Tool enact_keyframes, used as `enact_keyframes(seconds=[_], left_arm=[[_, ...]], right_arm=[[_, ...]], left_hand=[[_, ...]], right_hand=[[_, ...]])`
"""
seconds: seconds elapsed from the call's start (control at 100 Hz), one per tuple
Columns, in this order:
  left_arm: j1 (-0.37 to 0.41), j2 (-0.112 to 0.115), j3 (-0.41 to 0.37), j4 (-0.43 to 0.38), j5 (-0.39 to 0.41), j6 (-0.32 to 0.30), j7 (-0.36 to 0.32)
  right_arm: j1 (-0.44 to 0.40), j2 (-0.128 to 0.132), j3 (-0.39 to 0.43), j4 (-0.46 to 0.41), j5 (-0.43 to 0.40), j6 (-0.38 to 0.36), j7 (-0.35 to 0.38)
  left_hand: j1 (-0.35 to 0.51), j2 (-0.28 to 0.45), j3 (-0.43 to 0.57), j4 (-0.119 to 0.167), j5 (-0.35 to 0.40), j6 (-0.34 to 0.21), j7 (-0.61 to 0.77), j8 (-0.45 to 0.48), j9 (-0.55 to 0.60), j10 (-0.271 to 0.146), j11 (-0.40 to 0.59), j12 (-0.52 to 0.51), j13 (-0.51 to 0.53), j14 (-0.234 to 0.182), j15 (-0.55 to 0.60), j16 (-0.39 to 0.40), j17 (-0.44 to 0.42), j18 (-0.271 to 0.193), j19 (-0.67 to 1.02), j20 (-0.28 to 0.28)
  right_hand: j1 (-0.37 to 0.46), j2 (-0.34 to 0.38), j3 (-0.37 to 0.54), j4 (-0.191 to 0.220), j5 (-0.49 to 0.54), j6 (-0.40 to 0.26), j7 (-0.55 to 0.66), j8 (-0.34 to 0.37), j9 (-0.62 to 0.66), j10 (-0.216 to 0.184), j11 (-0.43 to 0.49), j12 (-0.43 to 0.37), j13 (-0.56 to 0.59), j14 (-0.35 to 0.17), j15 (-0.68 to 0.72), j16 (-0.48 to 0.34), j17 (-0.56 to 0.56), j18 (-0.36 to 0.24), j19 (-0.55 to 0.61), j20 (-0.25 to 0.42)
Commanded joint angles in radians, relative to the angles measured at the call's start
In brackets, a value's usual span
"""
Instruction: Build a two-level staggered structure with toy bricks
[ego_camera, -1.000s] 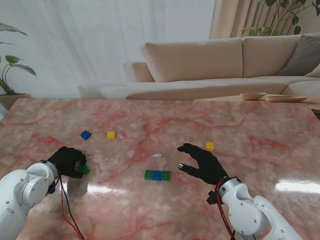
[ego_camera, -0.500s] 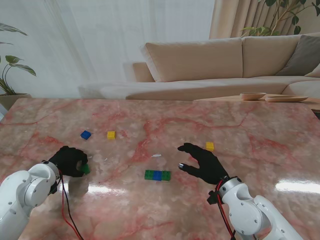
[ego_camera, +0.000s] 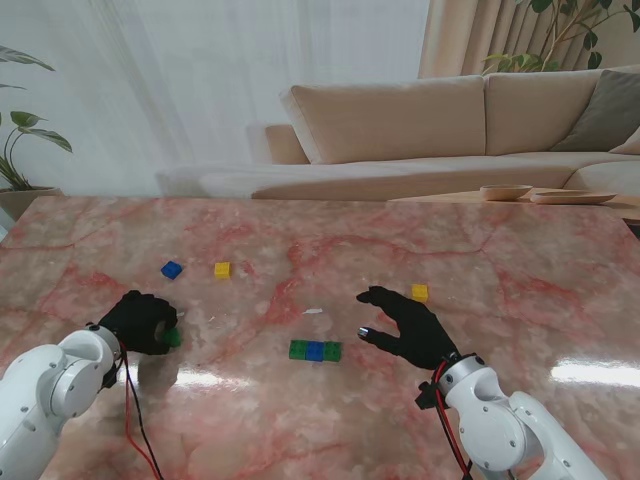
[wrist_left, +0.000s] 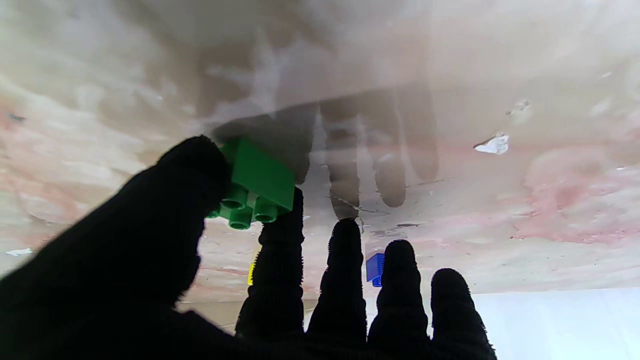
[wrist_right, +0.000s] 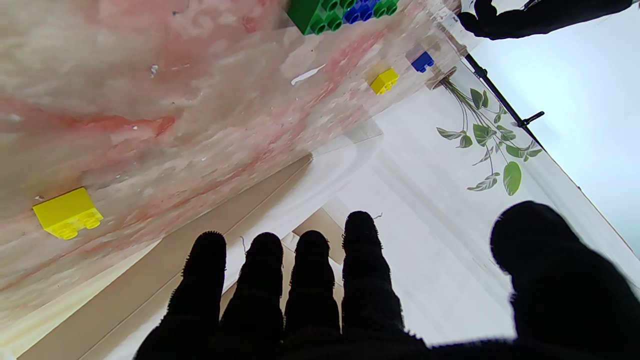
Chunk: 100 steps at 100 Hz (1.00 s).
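Left hand (ego_camera: 140, 320) pinches a green brick (wrist_left: 255, 185) between thumb and forefinger, just off the marble table (ego_camera: 500, 250). Right hand (ego_camera: 405, 325), fingers spread and empty, hovers beside the green-blue-green row (ego_camera: 315, 351). Farther out, well apart: blue brick (ego_camera: 172, 269), two yellow bricks (ego_camera: 222, 270).

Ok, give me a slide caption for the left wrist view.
Left hand pinching a green brick between thumb and index finger over the marble table.
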Motion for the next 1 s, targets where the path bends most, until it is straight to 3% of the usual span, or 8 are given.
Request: enact_keyframes(seconds=[0.0,0.18,0.39,0.63,0.99], left_arm=[[0.017,-0.008,0.009,0.005,0.002,-0.002,0.007],[0.024,-0.015,0.017,-0.018,-0.012,0.000,0.042],[0.023,-0.026,0.054,-0.046,-0.037,-0.001,0.099],[-0.010,-0.036,0.146,-0.048,-0.070,-0.004,0.158],[-0.093,-0.046,0.307,0.012,-0.110,-0.019,0.233]], right_arm=[[-0.011,0.000,0.002,-0.001,-0.002,0.002,0.010],[-0.015,0.000,0.006,-0.004,-0.005,0.004,0.007],[-0.018,-0.001,0.006,-0.005,-0.005,0.010,0.005],[-0.024,-0.001,0.010,-0.007,-0.007,0.010,0.004],[-0.032,-0.002,0.016,-0.005,-0.005,0.008,-0.003]], left_hand=[[0.045,0.025,0.018,-0.030,0.037,-0.030,-0.055,-0.067,0.045,-0.027,0.034,0.018,0.007,0.009,0.032,0.007,-0.020,-0.005,0.020,0.027],[0.102,0.020,0.015,-0.054,0.057,-0.034,-0.046,-0.113,0.054,-0.032,0.040,0.019,0.012,0.006,0.037,0.007,-0.019,-0.008,0.022,0.031],[0.111,0.026,0.007,-0.055,0.061,-0.024,-0.045,-0.133,0.055,-0.034,0.043,0.018,0.013,0.006,0.038,0.006,-0.019,-0.009,0.023,0.032],[0.106,0.028,0.003,-0.055,0.060,-0.028,-0.041,-0.141,0.053,-0.034,0.039,0.016,0.012,0.004,0.037,0.004,-0.019,-0.009,0.023,0.032],[0.084,0.038,0.018,-0.044,0.036,-0.024,-0.049,-0.143,0.037,-0.033,0.038,0.015,0.005,0.003,0.037,0.005,-0.019,-0.010,0.023,0.030]], right_hand=[[-0.009,0.012,0.003,-0.001,-0.035,-0.018,-0.027,0.009,-0.029,0.000,-0.014,0.001,-0.038,-0.028,-0.010,0.009,-0.011,-0.011,-0.010,0.001],[-0.009,0.011,0.003,-0.001,-0.036,-0.020,-0.028,0.009,-0.029,0.000,-0.014,0.001,-0.038,-0.028,-0.010,0.009,-0.010,-0.012,-0.010,0.001],[-0.009,0.012,0.002,-0.001,-0.038,-0.019,-0.029,0.010,-0.032,0.000,-0.015,0.001,-0.040,-0.027,-0.011,0.009,-0.009,-0.014,-0.010,0.001],[-0.009,0.013,0.002,-0.001,-0.038,-0.019,-0.029,0.010,-0.034,0.000,-0.015,0.001,-0.042,-0.028,-0.011,0.009,-0.010,-0.014,-0.011,0.000],[-0.008,0.013,0.002,-0.001,-0.037,-0.019,-0.029,0.011,-0.034,0.001,-0.014,0.001,-0.043,-0.028,-0.011,0.008,-0.010,-0.015,-0.011,0.000]])
